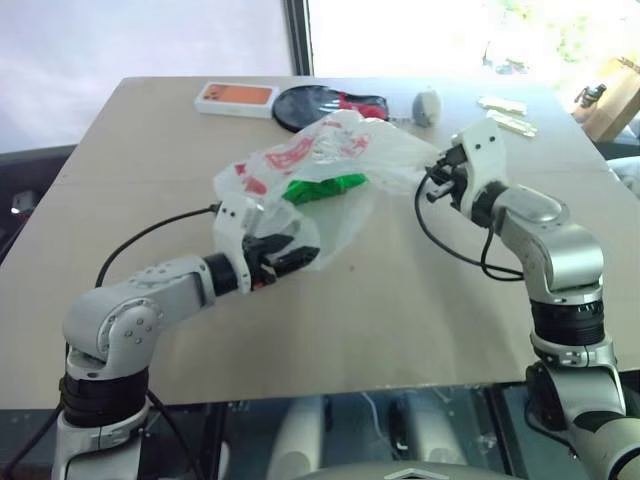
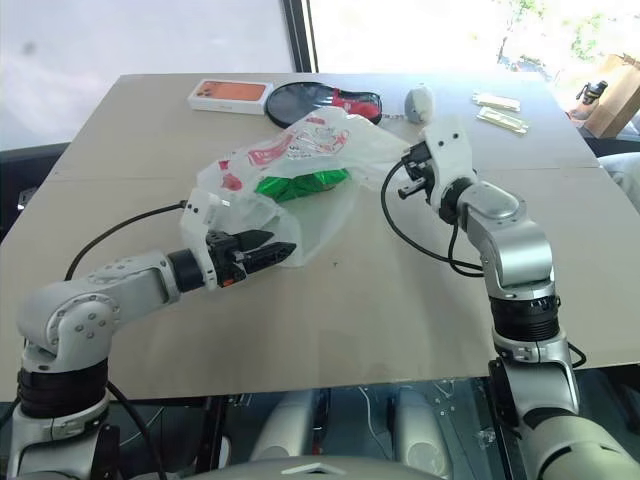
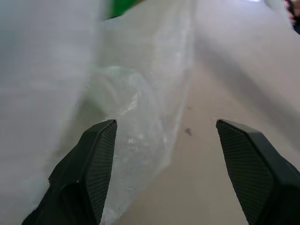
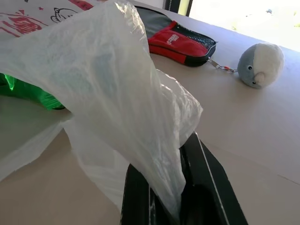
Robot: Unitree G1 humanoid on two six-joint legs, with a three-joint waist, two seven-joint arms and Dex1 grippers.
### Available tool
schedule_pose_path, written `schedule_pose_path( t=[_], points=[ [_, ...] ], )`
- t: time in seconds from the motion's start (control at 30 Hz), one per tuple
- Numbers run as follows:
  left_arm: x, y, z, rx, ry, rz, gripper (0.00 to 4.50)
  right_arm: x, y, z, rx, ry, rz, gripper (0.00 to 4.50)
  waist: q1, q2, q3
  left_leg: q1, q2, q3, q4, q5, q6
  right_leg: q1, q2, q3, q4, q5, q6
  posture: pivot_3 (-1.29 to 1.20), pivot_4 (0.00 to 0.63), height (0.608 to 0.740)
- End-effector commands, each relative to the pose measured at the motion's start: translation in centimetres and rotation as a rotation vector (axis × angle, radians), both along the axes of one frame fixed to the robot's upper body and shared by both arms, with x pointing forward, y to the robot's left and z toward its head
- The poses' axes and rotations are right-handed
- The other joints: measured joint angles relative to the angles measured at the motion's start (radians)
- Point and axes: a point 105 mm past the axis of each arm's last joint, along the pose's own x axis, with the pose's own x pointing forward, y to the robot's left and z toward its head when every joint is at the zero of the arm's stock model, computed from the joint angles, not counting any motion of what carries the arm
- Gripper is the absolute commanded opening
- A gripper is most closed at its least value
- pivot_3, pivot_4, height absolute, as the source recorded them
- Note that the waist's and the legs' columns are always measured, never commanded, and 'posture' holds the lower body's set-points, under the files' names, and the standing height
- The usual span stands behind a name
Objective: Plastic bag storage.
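I see my left gripper [image 2: 262, 247] low over the table [image 2: 330, 330], toward its left side and around the middle of its depth, fingers spread apart and gripping nothing; the wrist view shows both fingertips [image 3: 101, 154] wide of each other with the hem of the plastic bag [image 1: 310, 175] lying just beside one of them. The bag itself sits lifted over the middle of the table, a crinkly white sheet with red print, its lower edge drooping down to the tabletop by my left gripper. A green packet [image 2: 300, 184] shows through the plastic. Moving right, my right gripper [image 1: 440, 170] is clamped on the bag's right-hand end, and I can see in its wrist view the plastic bunched and pinched between the two black fingers [image 4: 211, 187]. Along the far edge I make out an orange box [image 1: 236, 97] toward the far left, then a black and red pouch [image 4: 180, 40], then a small grey plush toy [image 4: 260, 63] beside it
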Motion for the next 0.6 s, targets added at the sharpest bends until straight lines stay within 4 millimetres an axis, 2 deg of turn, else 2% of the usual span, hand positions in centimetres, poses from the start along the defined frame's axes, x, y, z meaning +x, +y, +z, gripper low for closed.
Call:
schedule_pose_path(
  t=[0.03, 0.13, 0.23, 0.4, 0.47, 0.53, 0.57, 0.6],
  points=[
    [0.8, 0.4, 0.5, 0.017, -0.052, 0.065, 3.48, -0.7, 0.7, 1.5, 0.004, -0.064, 0.024, 0.00, 0.001, 0.000, 0.000, 0.000, 0.000, 0.000, 0.000, 0.000, 0.000, 0.000, 0.000, 0.000, 0.000, 0.000, 0.000, 0.00, 0.150, 0.740],
    [2.1, -1.1, -0.1, 0.071, -0.078, 0.091, 3.48, -0.9, 1.0, 1.5, 0.008, -0.063, 0.032, 0.00, 0.008, 0.000, 0.000, 0.000, 0.000, 0.001, 0.000, 0.000, 0.000, 0.000, -0.001, 0.001, 0.000, 0.000, 0.000, 0.00, 0.150, 0.740],
    [3.0, -2.3, -0.7, 0.195, -0.120, 0.092, 3.48, -1.1, 1.7, 1.4, 0.017, -0.060, 0.046, 0.00, 0.007, -0.001, 0.000, 0.000, -0.001, 0.001, 0.001, 0.000, 0.000, 0.000, -0.001, 0.001, 0.000, 0.000, 0.000, 0.00, 0.150, 0.740],
    [4.3, -3.3, -1.8, 0.210, -0.089, 0.123, 3.48, -1.6, 2.7, 1.3, 0.027, -0.053, 0.071, 0.00, 0.003, -0.001, 0.000, 0.000, 0.000, 0.002, 0.000, 0.000, 0.000, 0.000, 0.000, 0.001, 0.000, 0.000, 0.000, 0.00, 0.150, 0.740],
    [4.3, -3.4, -1.9, 0.187, -0.088, 0.124, 2.98, -1.7, 2.8, 1.2, 0.027, -0.052, 0.071, 0.00, 0.002, -0.001, 0.000, 0.000, 0.000, 0.002, 0.000, 0.000, 0.000, -0.001, 0.000, 0.001, 0.000, 0.000, 0.000, 0.00, 0.150, 0.740],
    [4.1, -3.4, -1.4, 0.130, -0.117, 0.118, 2.16, -1.7, 2.7, 1.2, 0.027, -0.051, 0.068, 0.00, 0.002, -0.001, 0.000, 0.000, 0.000, 0.002, 0.000, 0.000, 0.000, -0.001, 0.000, 0.002, 0.000, 0.000, 0.000, 0.00, 0.150, 0.740],
    [3.9, -3.4, -0.8, 0.083, -0.141, 0.104, 1.75, -1.6, 2.6, 1.2, 0.028, -0.049, 0.065, 0.00, 0.002, -0.001, 0.000, 0.000, 0.000, 0.002, 0.000, 0.000, 0.000, -0.001, 0.000, 0.002, 0.000, 0.000, 0.000, 0.00, 0.150, 0.740],
    [3.7, -3.4, 0.0, 0.017, -0.169, 0.092, 1.53, -1.6, 2.4, 1.2, 0.027, -0.047, 0.062, 0.00, 0.001, -0.001, 0.000, 0.000, 0.000, 0.002, 0.000, 0.000, 0.000, -0.001, 0.000, 0.002, 0.000, 0.000, 0.000, 0.00, 0.150, 0.740]
  ],
)
